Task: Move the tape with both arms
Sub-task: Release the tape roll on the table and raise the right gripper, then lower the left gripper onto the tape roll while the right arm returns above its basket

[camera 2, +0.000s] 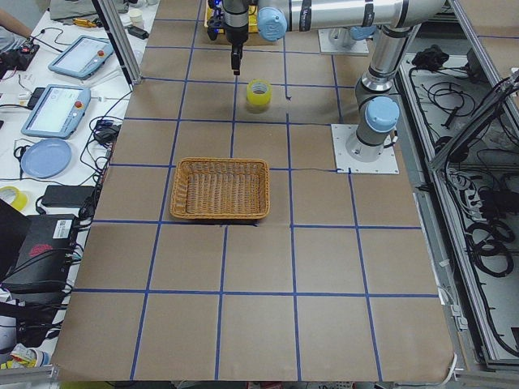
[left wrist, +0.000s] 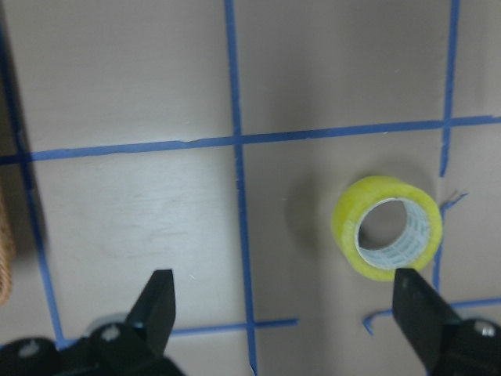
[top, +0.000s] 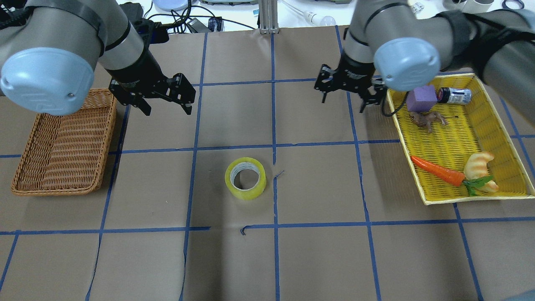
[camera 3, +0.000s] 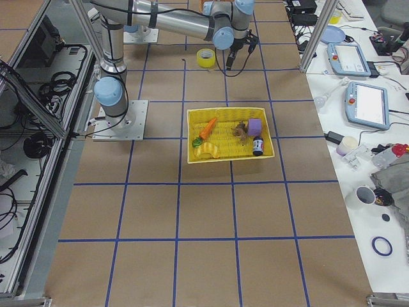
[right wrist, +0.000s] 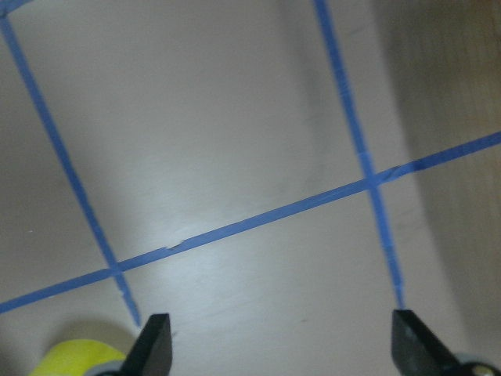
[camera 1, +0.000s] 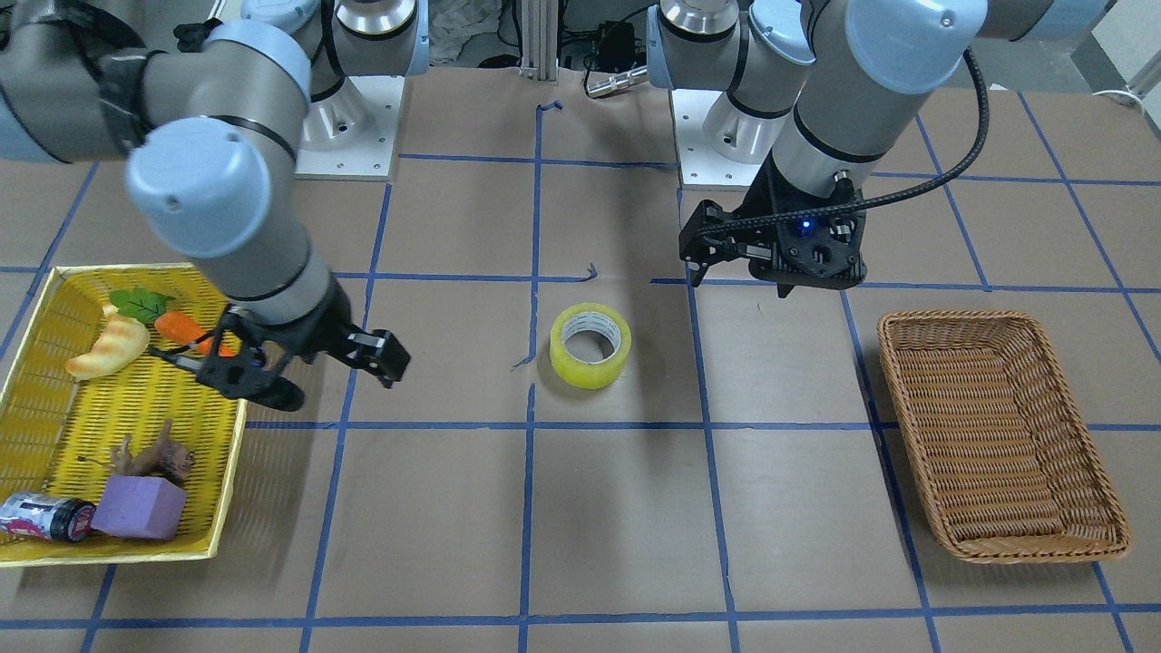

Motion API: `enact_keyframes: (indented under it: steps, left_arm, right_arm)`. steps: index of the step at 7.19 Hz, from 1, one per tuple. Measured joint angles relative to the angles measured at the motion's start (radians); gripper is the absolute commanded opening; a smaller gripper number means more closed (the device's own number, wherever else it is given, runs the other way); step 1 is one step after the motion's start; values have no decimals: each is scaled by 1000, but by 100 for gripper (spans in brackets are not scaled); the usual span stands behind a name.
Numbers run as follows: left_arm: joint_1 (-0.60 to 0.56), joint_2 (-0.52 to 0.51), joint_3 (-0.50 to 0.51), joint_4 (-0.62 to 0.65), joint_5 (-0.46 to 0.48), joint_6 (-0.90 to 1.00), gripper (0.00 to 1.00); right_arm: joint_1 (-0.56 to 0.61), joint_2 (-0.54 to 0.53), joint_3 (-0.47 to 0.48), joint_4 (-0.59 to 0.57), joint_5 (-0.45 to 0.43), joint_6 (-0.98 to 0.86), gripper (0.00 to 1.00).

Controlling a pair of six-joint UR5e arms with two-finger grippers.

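1. The wide roll of translucent yellow-green tape (top: 245, 178) lies on the brown paper-covered tabletop (top: 317, 259) with its core opening upward. It is near the centre line, between the two arms and well apart from both containers.
2. Judgement: this middle position is within reach of either arm, which suits a pass from one side to the other.
3. The brown wicker basket (top: 62, 142) sits on the left arm's side. The yellow mesh tray (top: 455, 138) sits on the right arm's side. Judgement: the basket is the probable destination.
4. The left tool (top: 168, 110) is released, with fingers wide apart and grasping nothing. It hangs above the tabletop between the tape and the basket, pointing downward. Its wrist view shows the tape ahead, offset toward one finger.
5. The right tool (top: 343, 104) is released and grasps nothing. It hangs beside the tray's edge, pointing downward. Its wrist view shows only the tape's rim in a lower corner.
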Motion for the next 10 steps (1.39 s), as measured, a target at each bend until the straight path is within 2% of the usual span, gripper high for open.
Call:
enact_keyframes:
  steps: [2,4,6,8,10]
  left_arm:
    - [-92,-5,-90,84,-18,-99,100]
    - [-153,-41,-228,272,-13,-162,100]
    - [-162,-96,-327,424,-8,-166,100]
    - [-163,-163,-349,472,17,-167,100]
    - [-163,-219,-349,486,92,-169,100]
  right_arm:
    - [-93,-89,-4,83,-39,-104,100]
    - [-105,-151,-4,145,-53,-123,100]
    - [-91,-181,-4,161,-50,-139,100]
    - [-64,-185,-3,164,-46,-167,100]
    - [-60,-183,-1,163,-47,-174,100]
